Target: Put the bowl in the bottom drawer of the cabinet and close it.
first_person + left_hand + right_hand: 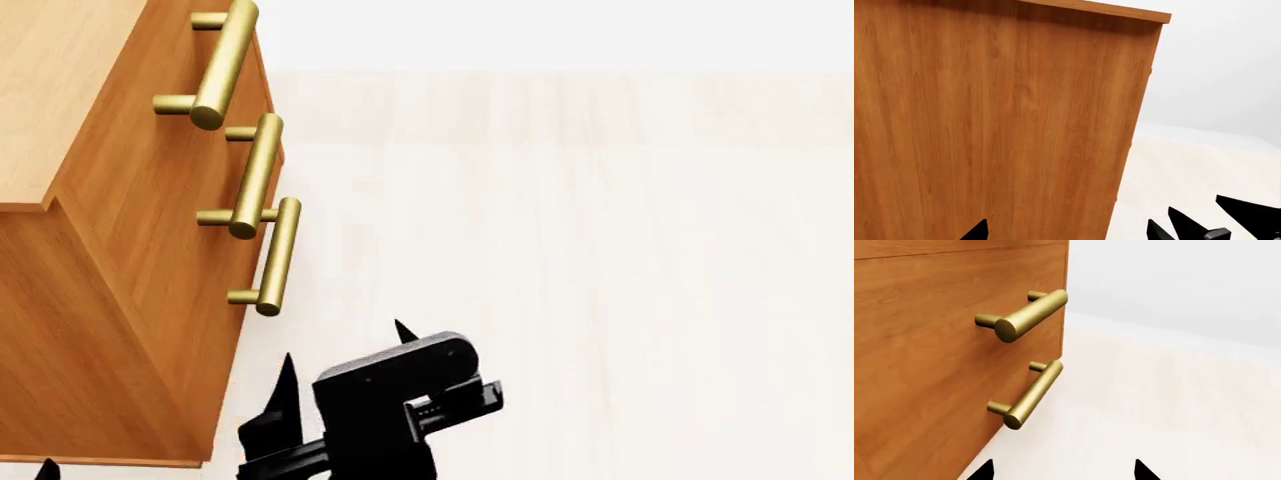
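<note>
The orange-brown cabinet [94, 300] stands at the left of the head view, its three drawers all shut. The bottom drawer [234, 330] carries the lowest brass handle [274, 255], which also appears in the right wrist view as the lower handle [1027, 395]. My right gripper [343, 345] hangs open and empty low in front of that drawer, apart from the handle; its fingertips [984, 471] frame bare floor. My left gripper [1067, 231] is open and empty, facing the cabinet's plain side panel [1001, 125]. The bowl is out of view.
Pale wood floor [601, 250] spreads to the right of the cabinet, up to a white wall [1174, 280]. The middle drawer's handle [254, 175] and the top drawer's handle [220, 65] sit above the lowest one. The right gripper's black body [1247, 215] shows past the cabinet's corner.
</note>
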{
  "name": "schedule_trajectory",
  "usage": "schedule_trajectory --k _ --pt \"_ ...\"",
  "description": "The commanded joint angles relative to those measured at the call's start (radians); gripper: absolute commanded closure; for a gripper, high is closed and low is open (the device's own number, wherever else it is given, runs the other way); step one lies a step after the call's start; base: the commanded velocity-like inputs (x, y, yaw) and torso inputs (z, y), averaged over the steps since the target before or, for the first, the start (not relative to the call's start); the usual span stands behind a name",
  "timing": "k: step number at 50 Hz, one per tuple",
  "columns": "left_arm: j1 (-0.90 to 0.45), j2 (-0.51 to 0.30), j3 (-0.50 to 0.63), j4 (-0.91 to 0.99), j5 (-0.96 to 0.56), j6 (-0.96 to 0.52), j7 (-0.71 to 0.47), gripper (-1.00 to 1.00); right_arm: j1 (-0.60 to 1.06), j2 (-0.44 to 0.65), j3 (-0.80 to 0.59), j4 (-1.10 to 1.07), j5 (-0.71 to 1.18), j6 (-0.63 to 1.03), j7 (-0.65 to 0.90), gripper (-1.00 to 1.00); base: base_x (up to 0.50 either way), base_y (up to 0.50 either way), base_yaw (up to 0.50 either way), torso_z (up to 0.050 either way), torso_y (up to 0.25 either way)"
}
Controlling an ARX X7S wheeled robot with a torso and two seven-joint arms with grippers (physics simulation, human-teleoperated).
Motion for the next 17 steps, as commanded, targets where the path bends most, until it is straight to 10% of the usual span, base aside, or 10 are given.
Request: schedule_trajectory --k 1,17 --pt "-0.001 -0.003 0.003 0.014 0.004 -0.007 -0.008 -1.00 -0.015 0.143 0.005 -0.197 -0.032 -0.025 0.103 -1.00 0.00 0.00 0.00 0.000 0.000" --pt "-0.002 -0.007 0.005 0.018 0.004 -0.006 -0.010 -1.00 -0.053 0.259 -0.024 -0.387 -0.154 -0.008 0.270 -1.00 0.00 0.00 0.00 0.000 0.000"
